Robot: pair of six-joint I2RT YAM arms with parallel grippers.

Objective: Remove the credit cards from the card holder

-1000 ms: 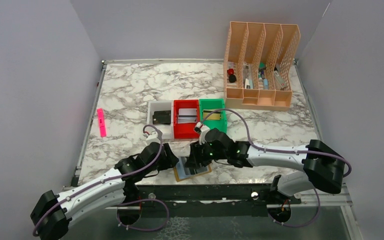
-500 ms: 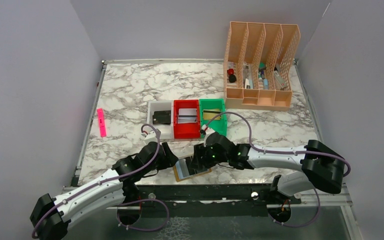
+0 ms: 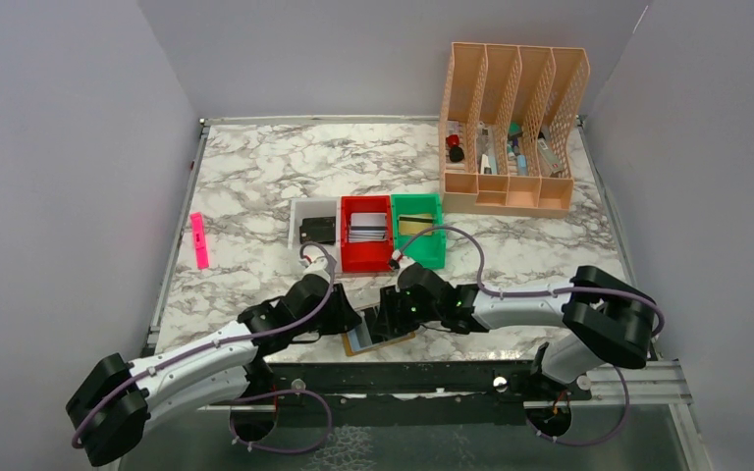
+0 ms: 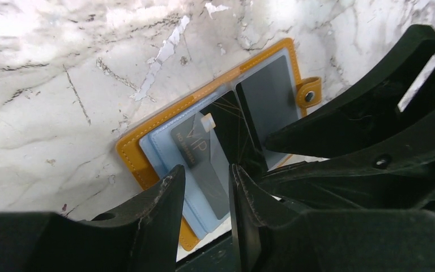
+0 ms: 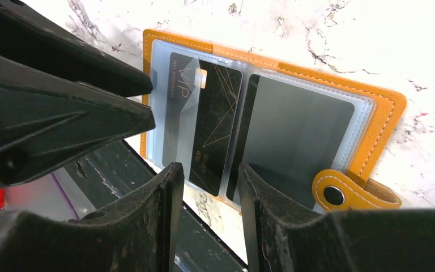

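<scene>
The card holder [image 3: 393, 340] lies open near the table's front edge, tan-orange with pale blue panels [image 4: 164, 153] and a snap tab [image 5: 340, 192]. A black VIP credit card [image 5: 204, 113] sits in its left clear pocket. A dark grey card [image 5: 300, 130] fills the right pocket. My left gripper [image 4: 205, 169] hovers open over the VIP card's end [image 4: 204, 147], with nothing between its fingers. My right gripper [image 5: 209, 167] stands open above the holder's near edge, facing the left one. In the top view both grippers [image 3: 349, 319] [image 3: 385, 316] meet over the holder and hide most of it.
White [image 3: 299, 211], red [image 3: 346, 257] and green [image 3: 437, 257] bins stand in a row just behind the holder, cards lying in them. An orange file organiser [image 3: 511, 128] is at the back right. A pink strip [image 3: 198, 240] lies at the left. The table's front edge runs right beside the holder.
My left arm has barely moved, still at the holder's left end. Both grippers' jaws have narrowed. The right gripper has come down lower over the holder.
</scene>
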